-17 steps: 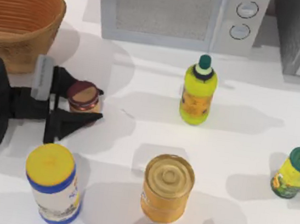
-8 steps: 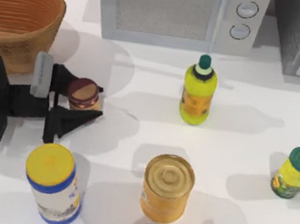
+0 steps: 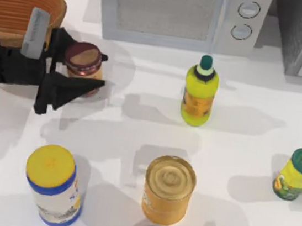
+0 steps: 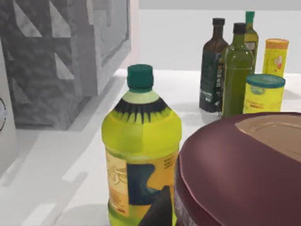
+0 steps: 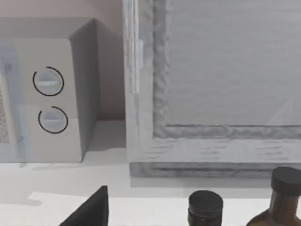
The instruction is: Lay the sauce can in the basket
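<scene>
At the near edge of the table, about seven o'clock in the top view, stood the yellow-lidded canister (image 3: 52, 185), with the golden tin can (image 3: 168, 190) at six o'clock. Farther in, at ten o'clock, our left gripper (image 3: 79, 76) was closed on the sauce can (image 3: 83, 59), one finger on each side of its dark red wall, the can upright and, judging by its shadow, carried above the table just beside the wicker basket (image 3: 26, 2). In the left wrist view its maroon lid (image 4: 244, 174) loomed close before the yellow oil bottle (image 4: 141, 150). We judged the can light, rigid and smooth-walled, best held low across its label so it cannot twist. Our right gripper (image 5: 89, 209) was parked at three o'clock, its opening impossible to tell.
</scene>
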You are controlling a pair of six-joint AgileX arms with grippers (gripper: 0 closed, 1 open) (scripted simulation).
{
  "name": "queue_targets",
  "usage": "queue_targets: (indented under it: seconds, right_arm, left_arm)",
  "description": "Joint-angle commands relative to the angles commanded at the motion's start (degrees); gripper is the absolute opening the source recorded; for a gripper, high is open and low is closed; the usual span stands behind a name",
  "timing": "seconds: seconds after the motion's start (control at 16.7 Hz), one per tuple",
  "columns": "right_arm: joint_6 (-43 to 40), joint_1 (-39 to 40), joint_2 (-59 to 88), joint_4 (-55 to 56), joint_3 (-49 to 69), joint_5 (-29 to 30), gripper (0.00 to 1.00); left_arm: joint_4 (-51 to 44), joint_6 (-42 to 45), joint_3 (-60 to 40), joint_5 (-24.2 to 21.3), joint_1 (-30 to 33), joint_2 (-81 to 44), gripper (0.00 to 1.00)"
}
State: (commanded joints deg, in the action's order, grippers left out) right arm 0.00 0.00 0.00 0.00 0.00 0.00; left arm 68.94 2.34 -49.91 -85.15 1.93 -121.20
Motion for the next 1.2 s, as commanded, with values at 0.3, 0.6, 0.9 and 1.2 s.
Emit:
queue_targets:
  seconds: [0.3, 0.6, 0.9, 1.2]
  right_arm:
    - [0.0, 0.0, 0.0, 0.0, 0.0, 0.0, 1.00]
    - [0.0, 0.0, 0.0, 0.0, 0.0, 0.0, 1.00]
    - [0.0, 0.0, 0.0, 0.0, 0.0, 0.0, 1.00]
    - [0.0, 0.0, 0.0, 0.0, 0.0, 0.0, 1.00]
  left_arm:
    - [-14.3, -0.2, -6.4, 1.6, -9.1, 8.3, 0.00]
    - [-26.8, 0.4, -14.7, 7.0, -22.8, 11.2, 0.00]
    - [-31.7, 0.9, -18.7, 10.5, -28.7, 12.3, 0.00]
    - [-31.4, 1.0, -18.6, 10.5, -28.4, 11.9, 0.00]
